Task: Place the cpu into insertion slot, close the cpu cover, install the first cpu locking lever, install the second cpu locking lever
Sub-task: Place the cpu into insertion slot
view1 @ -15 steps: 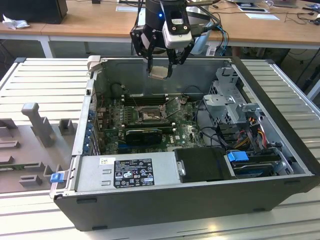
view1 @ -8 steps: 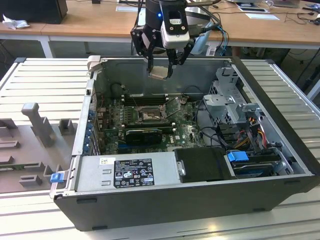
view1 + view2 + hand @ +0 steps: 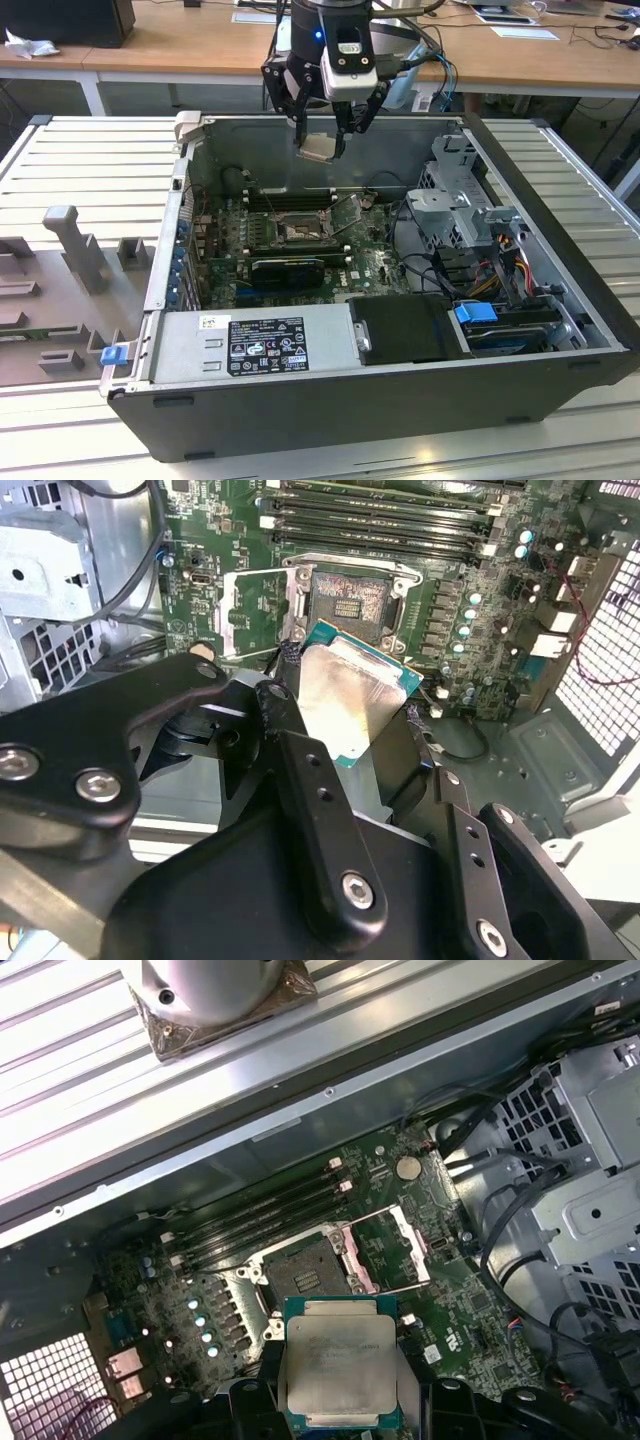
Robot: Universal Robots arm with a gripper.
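Observation:
My gripper (image 3: 320, 145) hangs above the open computer case, shut on the cpu (image 3: 318, 150), a flat square chip with a pale metal top. In both wrist views the cpu (image 3: 350, 695) (image 3: 340, 1365) sits between the black fingers (image 3: 290, 720), held by two opposite edges. Below it on the green board lies the insertion slot (image 3: 297, 230) (image 3: 350, 605) (image 3: 305, 1275), dark in the middle and uncovered. The cpu cover (image 3: 345, 212) (image 3: 255, 615) (image 3: 385, 1250) is swung open beside the slot. The chip is clearly above the board, touching nothing there.
Long black memory slots (image 3: 290, 198) run just behind the socket. A grey power supply (image 3: 255, 340) fills the case's front, and a drive cage (image 3: 460, 200) with cables stands at the exterior view's right. A grey fixture (image 3: 70, 250) sits outside the case.

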